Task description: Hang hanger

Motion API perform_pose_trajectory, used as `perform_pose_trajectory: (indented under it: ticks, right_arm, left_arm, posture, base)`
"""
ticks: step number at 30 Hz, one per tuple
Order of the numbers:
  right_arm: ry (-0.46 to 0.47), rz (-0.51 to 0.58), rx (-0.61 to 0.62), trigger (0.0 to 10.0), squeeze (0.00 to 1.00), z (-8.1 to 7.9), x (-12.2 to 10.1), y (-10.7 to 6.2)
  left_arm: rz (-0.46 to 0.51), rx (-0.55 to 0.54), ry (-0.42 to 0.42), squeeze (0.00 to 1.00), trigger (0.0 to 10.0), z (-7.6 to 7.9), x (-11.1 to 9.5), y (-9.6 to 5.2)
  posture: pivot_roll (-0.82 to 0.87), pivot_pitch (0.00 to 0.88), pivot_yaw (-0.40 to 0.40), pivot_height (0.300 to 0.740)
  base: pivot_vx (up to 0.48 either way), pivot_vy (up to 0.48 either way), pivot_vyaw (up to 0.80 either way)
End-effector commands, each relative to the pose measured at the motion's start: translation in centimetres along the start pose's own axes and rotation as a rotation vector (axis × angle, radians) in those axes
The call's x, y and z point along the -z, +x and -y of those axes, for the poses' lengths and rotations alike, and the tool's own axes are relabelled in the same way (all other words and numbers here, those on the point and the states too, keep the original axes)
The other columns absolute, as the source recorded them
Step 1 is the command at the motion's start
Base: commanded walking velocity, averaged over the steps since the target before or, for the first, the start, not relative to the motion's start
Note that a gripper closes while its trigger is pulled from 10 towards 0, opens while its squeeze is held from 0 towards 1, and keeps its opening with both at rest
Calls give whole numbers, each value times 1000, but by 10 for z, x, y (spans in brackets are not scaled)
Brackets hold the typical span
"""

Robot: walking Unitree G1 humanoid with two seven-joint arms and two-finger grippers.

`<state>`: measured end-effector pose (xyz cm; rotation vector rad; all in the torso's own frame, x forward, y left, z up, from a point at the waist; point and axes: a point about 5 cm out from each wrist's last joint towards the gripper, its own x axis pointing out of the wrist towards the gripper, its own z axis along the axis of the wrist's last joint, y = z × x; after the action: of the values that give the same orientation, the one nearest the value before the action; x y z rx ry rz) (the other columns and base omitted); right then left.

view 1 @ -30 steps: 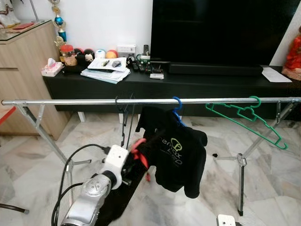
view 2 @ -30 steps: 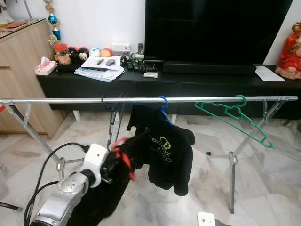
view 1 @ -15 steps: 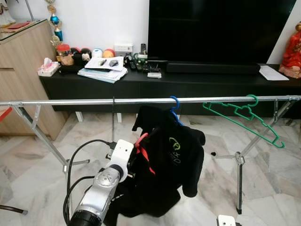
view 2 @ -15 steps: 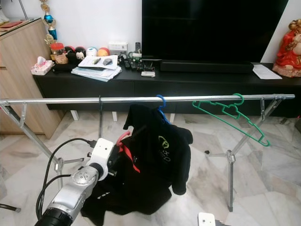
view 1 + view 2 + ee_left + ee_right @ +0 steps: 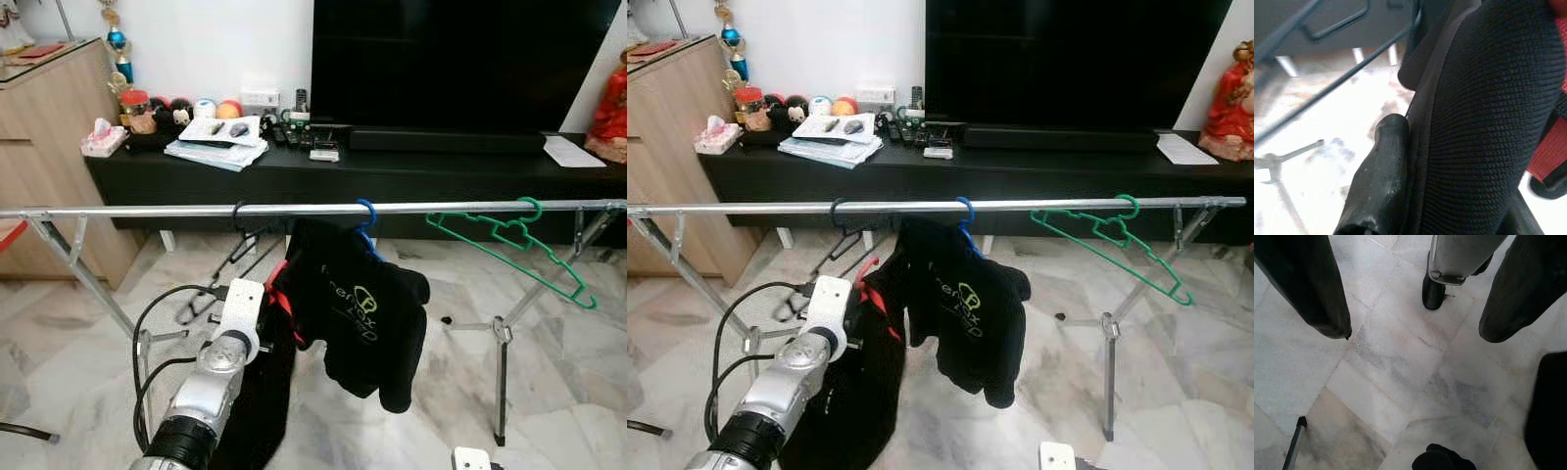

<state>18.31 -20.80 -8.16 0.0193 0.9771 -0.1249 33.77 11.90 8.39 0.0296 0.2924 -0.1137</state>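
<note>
A metal rail runs across the room on folding legs, in front of a long black table that carries papers, remotes and small ornaments.

The left tool is raised just below the rail, beside the hung clothes. In its wrist view one black finger presses flat against a black knitted garment, with red trim showing at the edge; the other finger is hidden behind the cloth, so the tool appears to be pinching that garment, though how far its fingers are spread I cannot tell exactly. The garment hangs down from the tool's height toward the marble floor.

The black hanger has its hook over the rail, just above the left tool, and its lower bars slant down toward the floor behind the arm. Next to it a blue hanger carries a black shirt with a pale logo (the two dark garments touch). Further along the rail, well apart, an empty green hanger hangs tilted.

The right tool hangs idle, pointing at the floor, its two dark fingers spread wide with nothing between them.
</note>
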Motion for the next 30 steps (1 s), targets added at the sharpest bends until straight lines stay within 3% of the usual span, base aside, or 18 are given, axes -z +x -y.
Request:
perform_pose_trajectory:
  ticks: [1,8,21,30]
  right_arm:
    - [1,-5,0,10000,0,0,0,0]
    - [5,-4,2,10000,0,0,0,0]
    - [4,-5,-1,10000,0,-1,0,0]
    - [9,-5,1,10000,0,-2,1,0]
  left_arm:
    - [75,21,-29,0,10000,3,-17,3]
    - [86,12,-44,0,10000,1,-21,7]
    - [69,-36,-52,0,10000,-8,-17,8]
    - [76,7,-48,0,10000,-3,-19,9]
  posture:
    - [-6,0,-23,740]
    - [-15,0,-19,740]
    - [-13,0,-20,740]
    - [-17,0,-15,740]
  base:
    - [0,0,0]
    - [0,0,0]
    - [250,0,0]
    - [257,0,0]
